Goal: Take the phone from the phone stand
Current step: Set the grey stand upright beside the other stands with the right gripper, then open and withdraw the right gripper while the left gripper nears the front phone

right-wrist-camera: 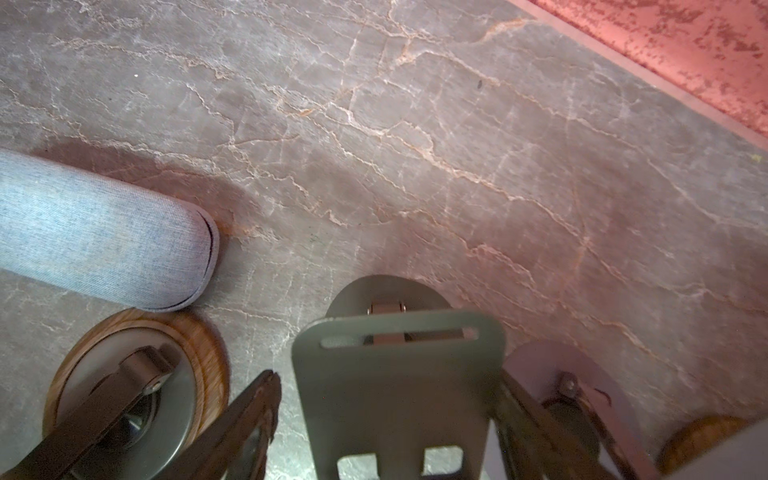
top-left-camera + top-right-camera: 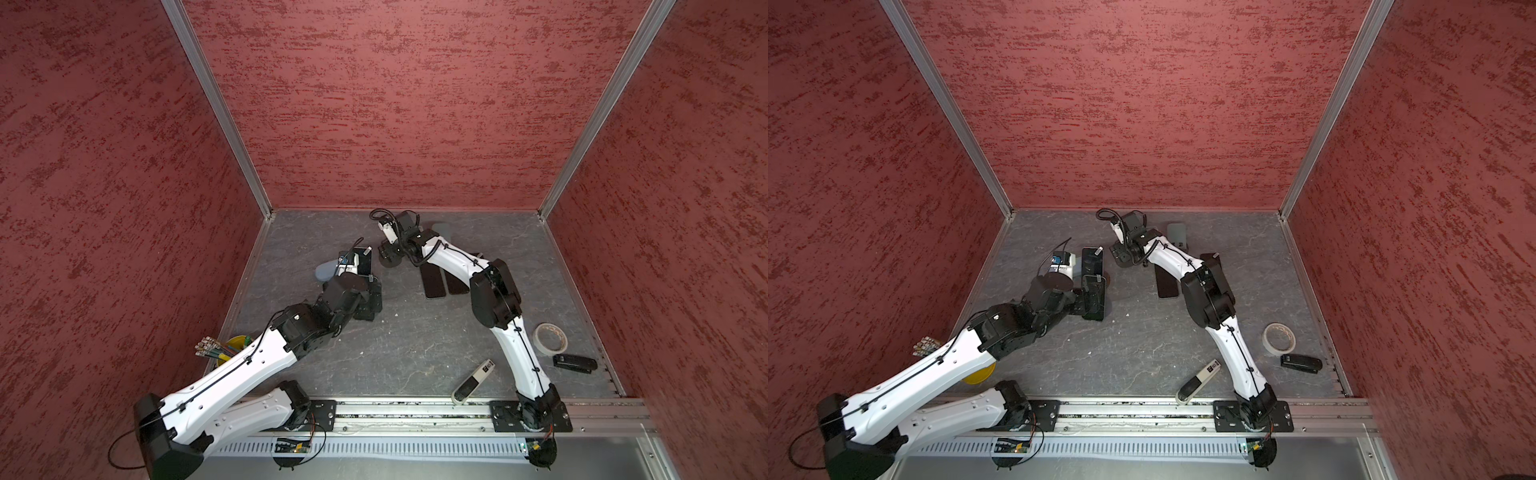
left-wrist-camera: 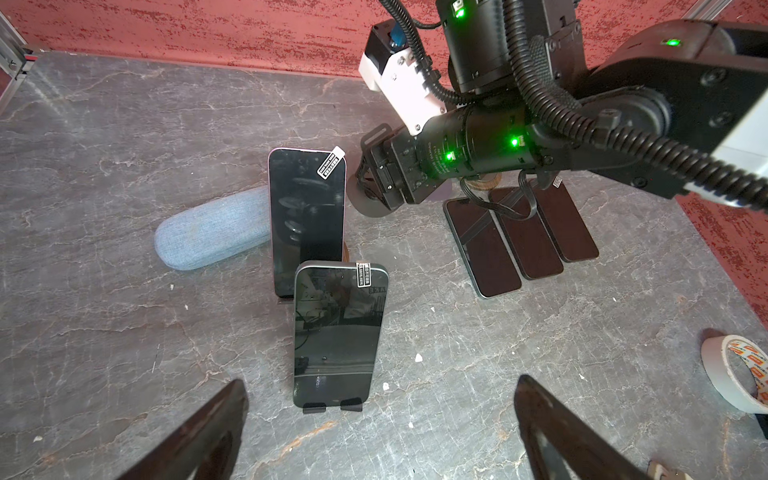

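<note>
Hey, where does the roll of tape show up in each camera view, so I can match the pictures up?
In a top view: tape roll at the right, just beyond the stapler.
In a top view: same spot, beyond the stapler.
Left wrist: tape roll partly cut off at the picture's edge.
Right wrist: not in it.
Shared landmark: the flat phones, seen in all but the right wrist view.

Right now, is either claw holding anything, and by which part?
Nothing held: left claw open before the nearest phone; right claw open astride an empty stand.
</note>
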You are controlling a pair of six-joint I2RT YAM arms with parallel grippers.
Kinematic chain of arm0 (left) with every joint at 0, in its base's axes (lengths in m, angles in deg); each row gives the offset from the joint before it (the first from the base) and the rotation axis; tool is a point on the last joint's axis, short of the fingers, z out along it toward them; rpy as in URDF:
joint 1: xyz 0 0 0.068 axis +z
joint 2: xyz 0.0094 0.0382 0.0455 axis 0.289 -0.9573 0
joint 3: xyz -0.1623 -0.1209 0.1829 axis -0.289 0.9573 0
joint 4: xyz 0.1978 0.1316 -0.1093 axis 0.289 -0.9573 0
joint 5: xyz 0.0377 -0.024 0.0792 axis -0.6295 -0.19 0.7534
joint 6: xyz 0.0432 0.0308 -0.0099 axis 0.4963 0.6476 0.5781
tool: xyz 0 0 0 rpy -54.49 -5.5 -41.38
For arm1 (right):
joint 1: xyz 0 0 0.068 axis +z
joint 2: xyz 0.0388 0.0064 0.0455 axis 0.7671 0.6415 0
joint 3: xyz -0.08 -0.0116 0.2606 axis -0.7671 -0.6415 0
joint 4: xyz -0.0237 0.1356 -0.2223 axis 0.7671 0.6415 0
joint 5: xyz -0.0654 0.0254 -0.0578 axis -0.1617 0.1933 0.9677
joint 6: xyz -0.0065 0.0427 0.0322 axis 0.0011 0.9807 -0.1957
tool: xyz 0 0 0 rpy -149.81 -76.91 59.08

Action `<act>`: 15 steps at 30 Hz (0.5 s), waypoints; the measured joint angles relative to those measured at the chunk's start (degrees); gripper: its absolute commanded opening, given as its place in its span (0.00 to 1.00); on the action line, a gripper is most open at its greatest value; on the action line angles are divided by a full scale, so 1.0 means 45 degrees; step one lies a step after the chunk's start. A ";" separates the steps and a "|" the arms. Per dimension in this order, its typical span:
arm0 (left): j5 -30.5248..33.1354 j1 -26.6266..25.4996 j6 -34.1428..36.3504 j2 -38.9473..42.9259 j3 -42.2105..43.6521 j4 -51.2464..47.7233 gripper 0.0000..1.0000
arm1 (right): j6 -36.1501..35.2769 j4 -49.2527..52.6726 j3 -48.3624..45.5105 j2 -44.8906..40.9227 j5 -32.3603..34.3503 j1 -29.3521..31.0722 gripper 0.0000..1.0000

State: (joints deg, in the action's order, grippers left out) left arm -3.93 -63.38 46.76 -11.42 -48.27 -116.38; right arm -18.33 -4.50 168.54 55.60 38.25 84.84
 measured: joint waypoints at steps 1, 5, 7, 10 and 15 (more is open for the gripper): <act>0.0000 0.0000 -0.0034 0.0000 0.0000 -0.0049 1.00 | 0.0010 0.0015 -0.0121 -0.0155 -0.0005 0.0000 0.87; 0.0000 0.0000 -0.0107 0.0000 0.0000 -0.0126 1.00 | 0.0005 -0.0053 -0.0942 -0.1443 -0.0024 0.0000 0.92; 0.0000 0.0000 -0.0151 -0.0015 0.0000 -0.0131 1.00 | 0.0010 -0.0175 -0.1345 -0.2225 -0.0029 0.0000 0.94; 0.0000 0.0005 -0.0189 -0.0063 0.0000 -0.0136 0.99 | 0.0068 -0.0423 -0.1889 -0.3317 -0.0015 0.0000 0.99; 0.0000 0.0019 -0.0335 -0.0306 0.0000 -0.0175 0.99 | 0.0204 -0.1219 -0.3458 -0.4915 0.0189 0.0005 0.99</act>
State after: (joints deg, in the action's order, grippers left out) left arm -3.93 -63.30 45.25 -12.80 -48.27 -117.16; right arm -17.41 -9.99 152.98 33.48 39.10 84.86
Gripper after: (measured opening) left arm 0.995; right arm 0.987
